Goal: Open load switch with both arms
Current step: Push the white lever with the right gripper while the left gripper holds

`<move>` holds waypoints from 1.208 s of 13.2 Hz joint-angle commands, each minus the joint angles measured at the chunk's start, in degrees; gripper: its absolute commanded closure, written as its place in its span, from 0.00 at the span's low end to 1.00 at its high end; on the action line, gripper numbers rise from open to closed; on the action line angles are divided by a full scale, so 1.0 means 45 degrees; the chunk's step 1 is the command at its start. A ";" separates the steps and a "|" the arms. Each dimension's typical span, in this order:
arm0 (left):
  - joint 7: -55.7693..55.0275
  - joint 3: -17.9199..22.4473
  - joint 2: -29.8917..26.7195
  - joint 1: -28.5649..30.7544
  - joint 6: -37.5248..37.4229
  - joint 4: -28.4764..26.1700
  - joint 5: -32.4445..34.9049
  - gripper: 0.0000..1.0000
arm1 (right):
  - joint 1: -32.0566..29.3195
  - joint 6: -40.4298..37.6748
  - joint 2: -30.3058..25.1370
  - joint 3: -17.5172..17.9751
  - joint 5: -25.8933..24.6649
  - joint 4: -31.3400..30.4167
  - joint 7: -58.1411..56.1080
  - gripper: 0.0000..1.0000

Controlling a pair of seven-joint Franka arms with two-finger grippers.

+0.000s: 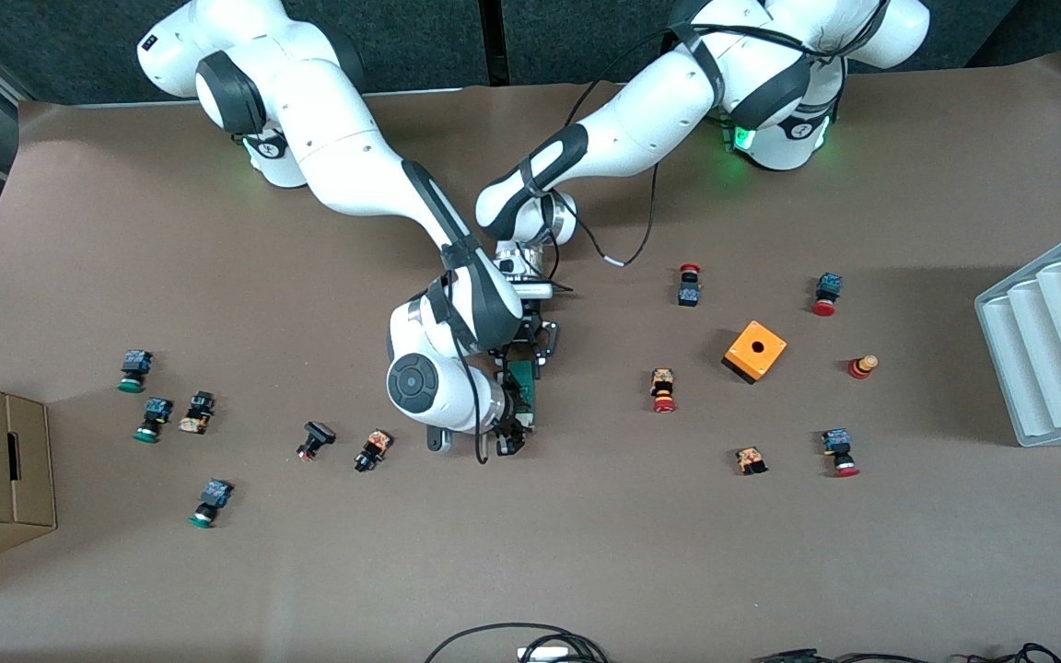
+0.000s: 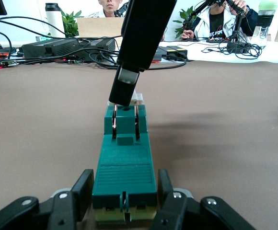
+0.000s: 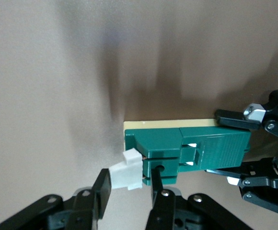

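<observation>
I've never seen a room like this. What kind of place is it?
Probably a robot lab. Two white arms work on a green load switch on a brown table scattered with push-buttons, beside desks of cables and people.

You see the left gripper [image 2: 124,201] at the near edge of its own wrist view, its two black fingers [image 2: 81,191] pressed against either side of the dark-green load switch [image 2: 124,167]. The switch lies flat on the brown table [image 2: 225,124], its ribbed top running away from the camera. At its other end a black finger of the right gripper [image 2: 136,52] comes down from above, its tip touching or almost touching the green end block beside a small white lever piece [image 2: 138,98], which is mostly hidden. Along the table's edge sit black boxes [image 2: 52,47], cables and seated people.
</observation>
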 commanded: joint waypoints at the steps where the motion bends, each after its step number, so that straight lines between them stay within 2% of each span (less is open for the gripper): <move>1: 0.0124 0.0145 0.0161 -0.0210 -0.0160 0.0310 0.0122 0.38 | -0.0037 -0.0332 -0.0440 -0.0043 0.0246 -0.0343 -0.0069 0.59; 16: 0.0143 0.0145 0.0161 -0.0210 -0.0160 0.0310 0.0122 0.39 | 0.0080 -0.0098 -0.0382 -0.0004 0.0324 -0.0558 0.0009 0.62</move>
